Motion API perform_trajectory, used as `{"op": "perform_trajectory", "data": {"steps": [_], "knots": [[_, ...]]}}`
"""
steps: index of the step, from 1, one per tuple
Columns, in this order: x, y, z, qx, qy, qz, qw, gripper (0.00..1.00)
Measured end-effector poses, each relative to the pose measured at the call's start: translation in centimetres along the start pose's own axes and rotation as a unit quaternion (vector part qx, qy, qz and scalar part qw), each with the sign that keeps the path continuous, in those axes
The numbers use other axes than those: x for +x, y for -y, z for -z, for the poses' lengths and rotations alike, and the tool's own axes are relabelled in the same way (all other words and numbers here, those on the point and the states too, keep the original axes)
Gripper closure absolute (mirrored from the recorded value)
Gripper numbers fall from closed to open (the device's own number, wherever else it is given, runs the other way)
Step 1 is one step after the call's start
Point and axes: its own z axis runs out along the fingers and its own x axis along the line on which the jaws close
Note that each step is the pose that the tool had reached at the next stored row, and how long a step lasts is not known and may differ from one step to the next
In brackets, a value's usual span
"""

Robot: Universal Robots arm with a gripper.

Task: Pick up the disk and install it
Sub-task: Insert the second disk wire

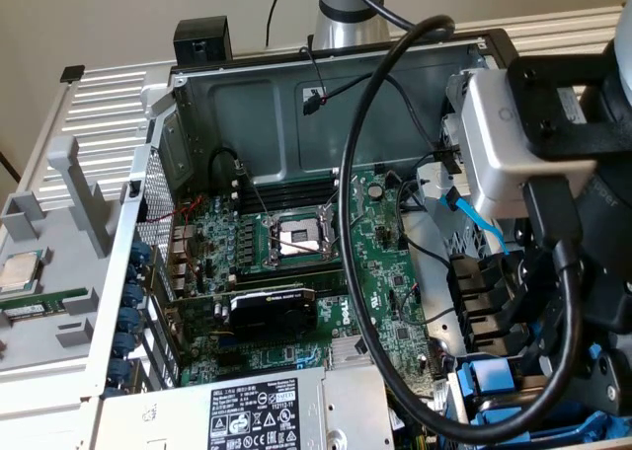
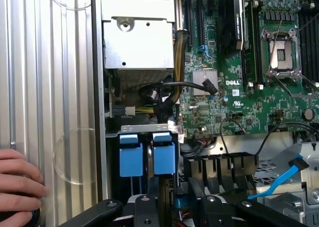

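Observation:
My gripper [image 2: 174,207] hangs low over the drive bay at the case's corner; its black linkage runs along the wrist view's edge. Just ahead of it two blue plastic carrier ends [image 2: 131,155] [image 2: 163,154] stand side by side, edge-on in the bay. A sliver of blue [image 2: 179,202] sits in the gripper's middle. The disk's silver body is hidden, so I cannot tell which carrier frames it or whether I hold it. In the exterior view the gripper [image 1: 573,371] is at the lower right, beside blue carrier parts [image 1: 489,381].
A person's hand [image 2: 17,179] rests on the ribbed table beside the case. The grey power-supply box [image 1: 257,411] lies close to the bay. A thick black cable [image 1: 365,302] loops over the motherboard [image 1: 296,238]. A blue data cable [image 2: 279,182] trails nearby. A CPU chip [image 1: 20,270] sits on the left tray.

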Motion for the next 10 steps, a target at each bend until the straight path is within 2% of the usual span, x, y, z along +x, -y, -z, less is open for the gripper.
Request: {"op": "perform_trajectory", "data": {"steps": [9, 10], "knots": [[0.00, 0.00, -0.01, -0.0005, 0.0000, 0.000, 1.0000, 0.63], [0.00, 0.01, -0.01, -0.0005, 0.0001, 0.000, 1.0000, 0.65]]}}
